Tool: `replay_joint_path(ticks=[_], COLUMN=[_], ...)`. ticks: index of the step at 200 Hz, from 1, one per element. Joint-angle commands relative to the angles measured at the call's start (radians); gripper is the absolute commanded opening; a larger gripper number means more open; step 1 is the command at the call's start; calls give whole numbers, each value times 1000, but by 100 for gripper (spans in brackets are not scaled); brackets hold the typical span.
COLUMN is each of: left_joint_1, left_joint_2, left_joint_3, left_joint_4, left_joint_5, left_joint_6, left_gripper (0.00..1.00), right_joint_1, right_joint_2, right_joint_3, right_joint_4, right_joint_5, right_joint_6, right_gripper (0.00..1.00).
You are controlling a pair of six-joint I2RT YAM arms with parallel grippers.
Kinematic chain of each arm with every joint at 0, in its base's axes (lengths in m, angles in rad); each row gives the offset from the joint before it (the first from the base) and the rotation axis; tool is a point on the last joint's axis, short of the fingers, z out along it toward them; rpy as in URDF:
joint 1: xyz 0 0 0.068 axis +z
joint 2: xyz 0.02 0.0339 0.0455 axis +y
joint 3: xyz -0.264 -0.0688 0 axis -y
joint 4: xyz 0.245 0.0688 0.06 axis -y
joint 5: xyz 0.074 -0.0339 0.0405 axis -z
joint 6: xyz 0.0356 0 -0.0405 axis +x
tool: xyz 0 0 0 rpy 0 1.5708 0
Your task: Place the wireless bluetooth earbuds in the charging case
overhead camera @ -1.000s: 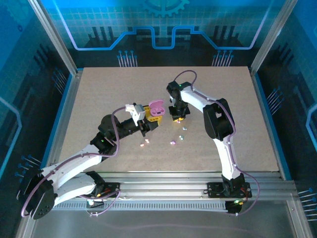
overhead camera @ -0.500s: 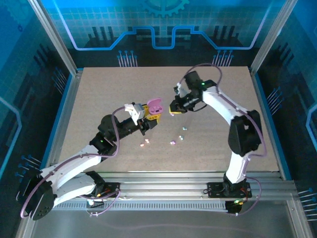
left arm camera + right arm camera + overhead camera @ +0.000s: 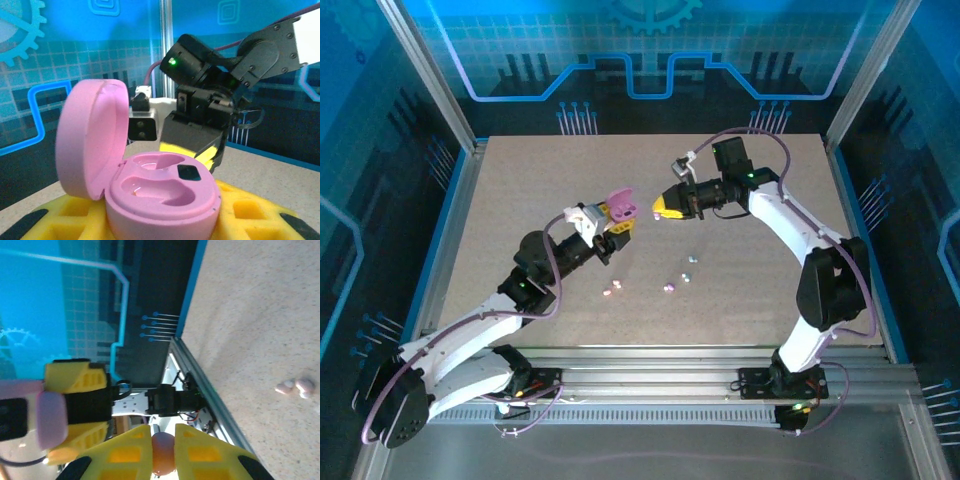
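**Now one earbud sits pinched beside the open case**

We see the left gripper clamped on the pink charging case. Its yellow fingers press the base from either side and hold it up off the table. From the left wrist camera, the lid stands hinged up on the left. The two moulded wells in the base face upward in plain view, with a small dark square beside them.

The right gripper is raised level with the case and points at it from the right. In the overhead view we find its tips near the case but apart from it. Its fingers are closed on the held earbud, a small rounded pinkish piece wedged between the two yellow pads.

We find the other pieces lying loose on the table, nearer the arm bases and well apart from the case. The pale pink earbuds lie below the left gripper. The purple earbud lies to their right, and the mint green earbuds sit just above it. They are too small for us to count the pieces in each little cluster. The right wrist camera also catches the pale pink ones resting together on the board.
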Motion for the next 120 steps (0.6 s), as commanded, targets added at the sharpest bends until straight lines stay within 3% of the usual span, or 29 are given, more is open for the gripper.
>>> replay_joint_path(ticks=[1, 65, 120], left_joint_1=[17, 26, 26], left_joint_2=[-22, 30, 129], left_joint_3=[-22, -32, -8], left_joint_4=[23, 35, 114], left_joint_5=[-24, 82, 62], left_joint_6=[38, 51, 53], left_gripper=[32, 33, 32], right_joint_1=[-14, -7, 16], right_joint_2=[-37, -98, -170], right_joint_3=[-28, -14, -20], right_joint_4=[77, 57, 105], right_joint_5=[-90, -25, 4], right_joint_6=[95, 106, 171], right_gripper=[14, 13, 13])
